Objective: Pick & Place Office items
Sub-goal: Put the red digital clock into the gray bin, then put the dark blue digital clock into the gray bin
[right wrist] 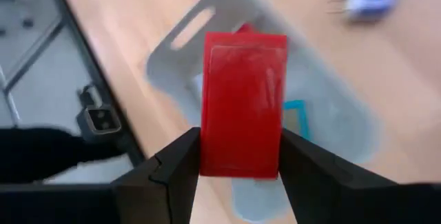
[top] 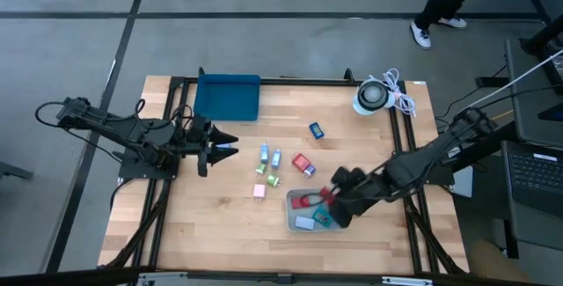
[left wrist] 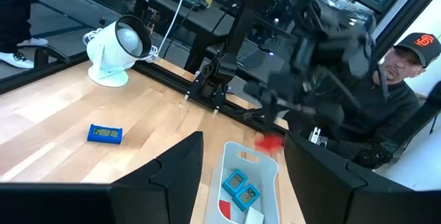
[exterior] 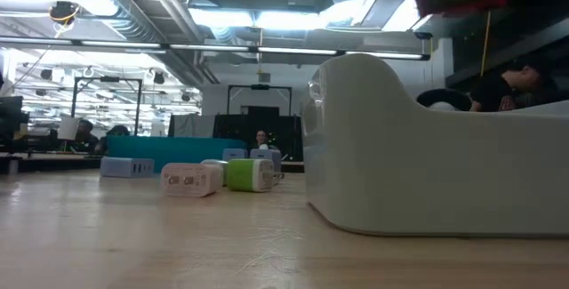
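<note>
Office items (top: 269,168): several sat in my grey bin (top: 295,201); my right gripper (right wrist: 241,156) held a red piece (right wrist: 242,103) above it, five waited at ten o'clock; left gripper (top: 222,146) idled open.

blue tray (top: 228,97), white lamp (top: 370,97) — coiled cable (top: 401,98)

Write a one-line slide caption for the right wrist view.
Right gripper shut on a red block, held above the pale grey bin on the wooden table.

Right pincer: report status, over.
Right pincer shut on red piece, above the grey bin. Left pincer open, waiting at table's left. Loose pieces remain mid-table. Nothing blocking the bin.
</note>
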